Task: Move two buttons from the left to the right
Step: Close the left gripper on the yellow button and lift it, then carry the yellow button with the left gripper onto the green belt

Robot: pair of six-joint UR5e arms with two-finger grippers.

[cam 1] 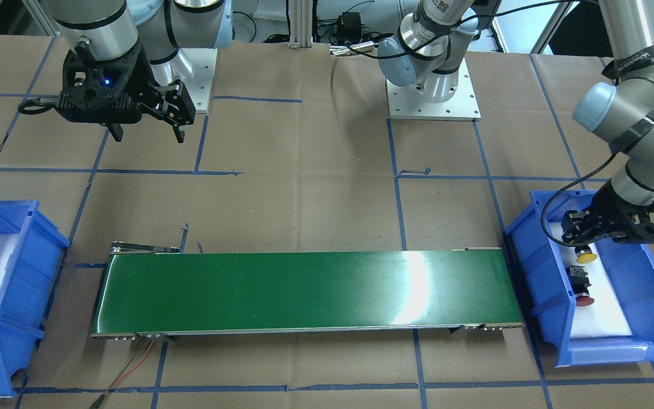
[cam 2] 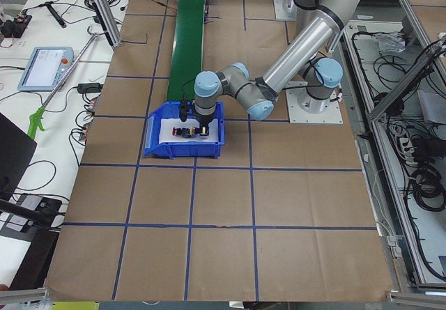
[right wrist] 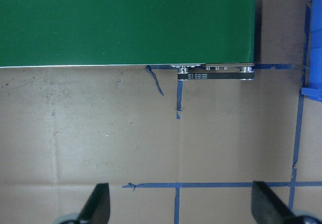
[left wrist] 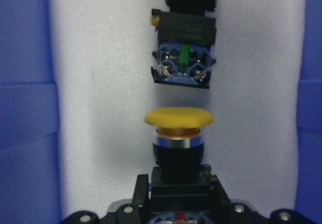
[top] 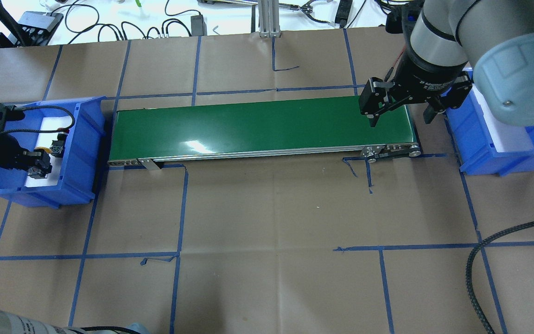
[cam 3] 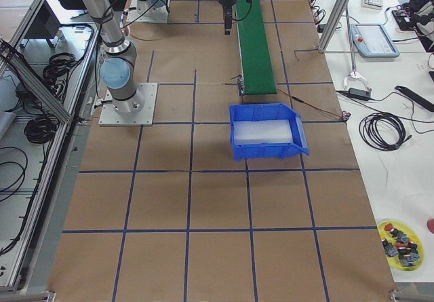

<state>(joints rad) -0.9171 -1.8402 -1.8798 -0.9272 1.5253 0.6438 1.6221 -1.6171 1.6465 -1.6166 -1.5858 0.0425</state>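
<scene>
**Yellow button (left wrist: 178,118) gripped over the left bin (cam 1: 538,267)**

Nearest the left wrist camera we see the yellow button's black body clamped between the left fingers (cam 1: 575,232), with its mushroom cap pointing away from the wrist. It is inside the blue left bin, over the white foam liner (left wrist: 100,108). We cannot tell whether it touches the foam.

Just beyond the yellow cap, and apart from it, the red button (cam 1: 582,289) lies on its side on the same foam. Its terminal end is turned toward the yellow cap.

At the other end of the desk (top: 271,208) the right fingers (right wrist: 98,204) are spread wide with nothing between them. They hang above bare table, off the side of the green conveyor belt's end beside the right bin (top: 475,144). The belt runs between the two bins.
</scene>
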